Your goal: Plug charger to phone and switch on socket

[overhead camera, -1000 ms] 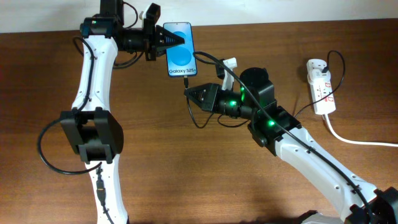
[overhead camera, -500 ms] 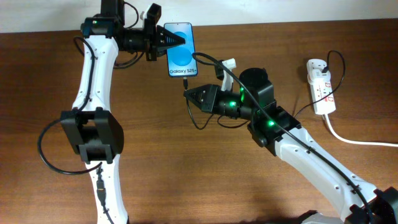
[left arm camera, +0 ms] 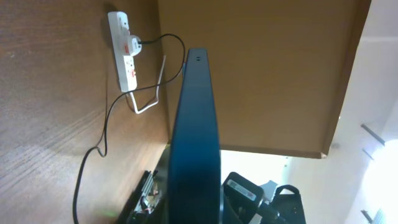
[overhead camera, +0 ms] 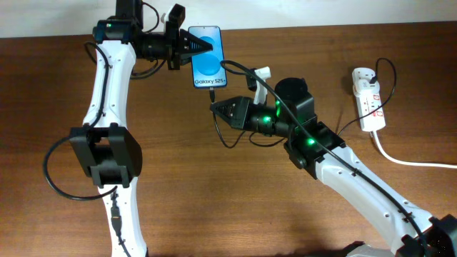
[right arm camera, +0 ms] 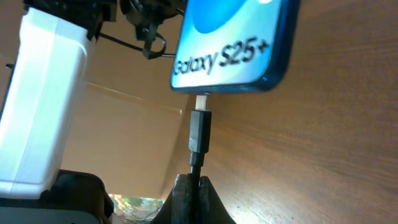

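Gripping the charger (right arm camera: 199, 130) just behind its plug, right claw (overhead camera: 214, 107) is clenched on the cable. The plug's metal tip meets the lower edge of the phone (overhead camera: 207, 61); depth can't tell. Right arm stretches high above the bench (overhead camera: 214, 193), claw pointing left. Left claw (overhead camera: 202, 45) clamps the phone's side. One phone, one charger, one socket (overhead camera: 369, 100) well off right.

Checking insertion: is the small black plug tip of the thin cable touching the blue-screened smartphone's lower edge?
Touching. The right wrist view shows the small black plug tip with its metal end meeting the blue-screened smartphone at its lower edge, no gap.
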